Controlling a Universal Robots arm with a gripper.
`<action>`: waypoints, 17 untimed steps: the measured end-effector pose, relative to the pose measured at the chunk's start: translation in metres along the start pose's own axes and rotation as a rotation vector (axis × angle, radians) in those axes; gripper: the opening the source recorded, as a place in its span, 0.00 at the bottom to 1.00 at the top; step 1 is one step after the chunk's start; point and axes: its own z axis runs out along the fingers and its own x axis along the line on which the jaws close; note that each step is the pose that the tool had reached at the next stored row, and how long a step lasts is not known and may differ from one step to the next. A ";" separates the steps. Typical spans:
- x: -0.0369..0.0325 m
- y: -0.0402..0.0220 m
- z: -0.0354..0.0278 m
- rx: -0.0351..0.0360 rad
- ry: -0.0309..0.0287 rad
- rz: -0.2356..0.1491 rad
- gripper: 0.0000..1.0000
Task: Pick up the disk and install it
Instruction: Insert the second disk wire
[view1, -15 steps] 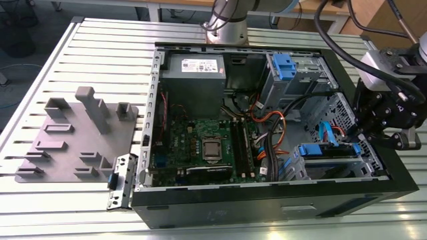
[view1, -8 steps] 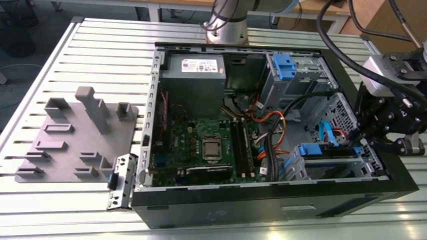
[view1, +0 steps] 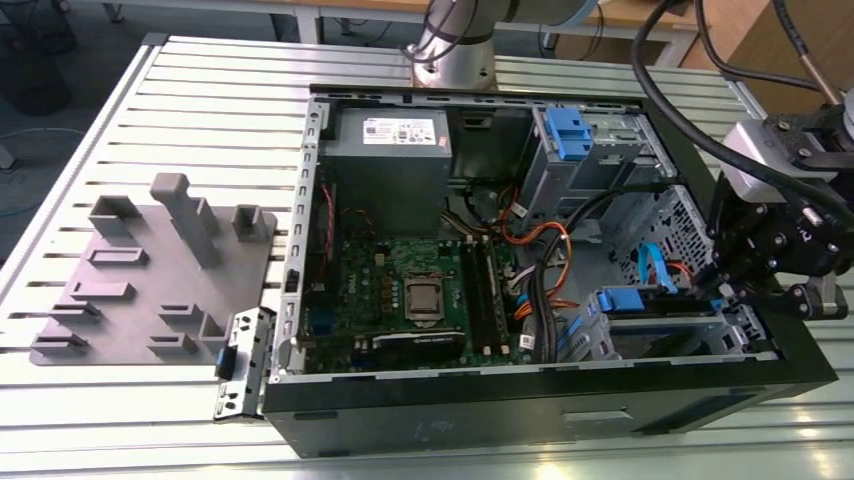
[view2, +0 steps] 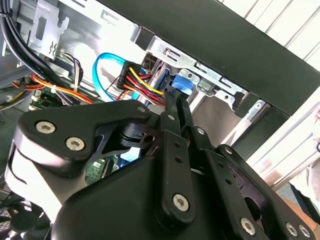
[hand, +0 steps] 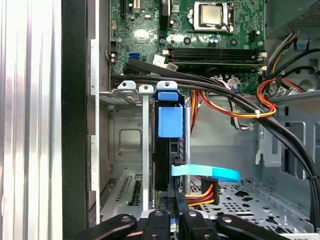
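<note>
The disk (hand: 169, 122) stands edge-on in the metal drive cage (hand: 125, 140) at the front corner of the open computer case, its blue rail tab facing up. In the exterior view the disk (view1: 634, 300) sits low in the case on the exterior view's right, with my gripper (view1: 721, 290) right beside it. My gripper (hand: 175, 200) is shut, its fingers together and in line with the disk's end. In the second wrist view my gripper (view2: 175, 97) has its tips against the blue end of the disk (view2: 182, 82). A blue flat cable (hand: 205, 172) and a coloured power plug (hand: 205, 192) lie next to the tips.
The case wall (view1: 534, 400) and cage plates hem in the gripper. Black cable bundles (hand: 225, 95) cross above the cage. A grey power-supply box (view1: 387, 150), the motherboard (view1: 414, 290) and a bare blue bracket (view1: 567, 135) lie deeper in. A grey fixture plate (view1: 147, 270) rests on the slotted table.
</note>
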 end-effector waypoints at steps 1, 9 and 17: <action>0.0001 0.0000 0.0005 0.0000 0.0010 0.000 0.16; 0.0002 0.0001 0.0010 0.0000 0.0018 0.000 0.16; 0.0003 0.0001 0.0043 0.0000 0.0031 0.000 0.24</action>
